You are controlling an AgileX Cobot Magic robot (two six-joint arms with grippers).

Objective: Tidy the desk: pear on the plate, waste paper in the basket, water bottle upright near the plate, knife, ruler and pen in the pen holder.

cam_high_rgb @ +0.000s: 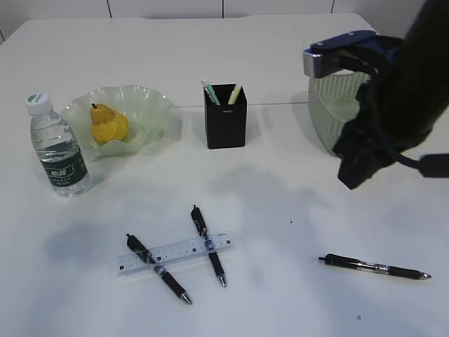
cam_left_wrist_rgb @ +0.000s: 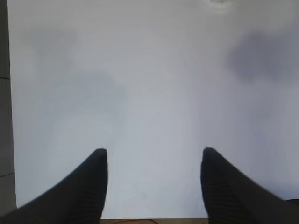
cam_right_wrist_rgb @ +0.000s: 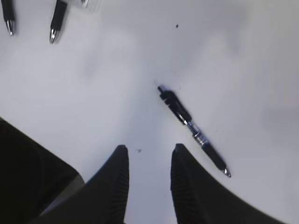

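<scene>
The yellow pear (cam_high_rgb: 109, 125) lies in the pale green plate (cam_high_rgb: 158, 105) at the back left. Just left of the plate the water bottle (cam_high_rgb: 58, 147) stands upright. The black pen holder (cam_high_rgb: 225, 119) holds a few light sticks. At the front, two black pens rest across a clear ruler (cam_high_rgb: 175, 253). A third pen (cam_right_wrist_rgb: 192, 129) lies alone, in front of my open, empty right gripper (cam_right_wrist_rgb: 148, 148). My left gripper (cam_left_wrist_rgb: 154, 151) hangs open over bare desk (cam_left_wrist_rgb: 149, 84). The basket (cam_high_rgb: 330, 112) is half hidden by my right arm (cam_high_rgb: 407, 84). Knife and waste paper are out of view.
My right arm fills the upper right of the exterior view, in front of the basket. The tips of the two crossed pens (cam_right_wrist_rgb: 55, 23) show at the top left of the right wrist view. The desk's left edge (cam_left_wrist_rgb: 8, 116) shows in the left wrist view.
</scene>
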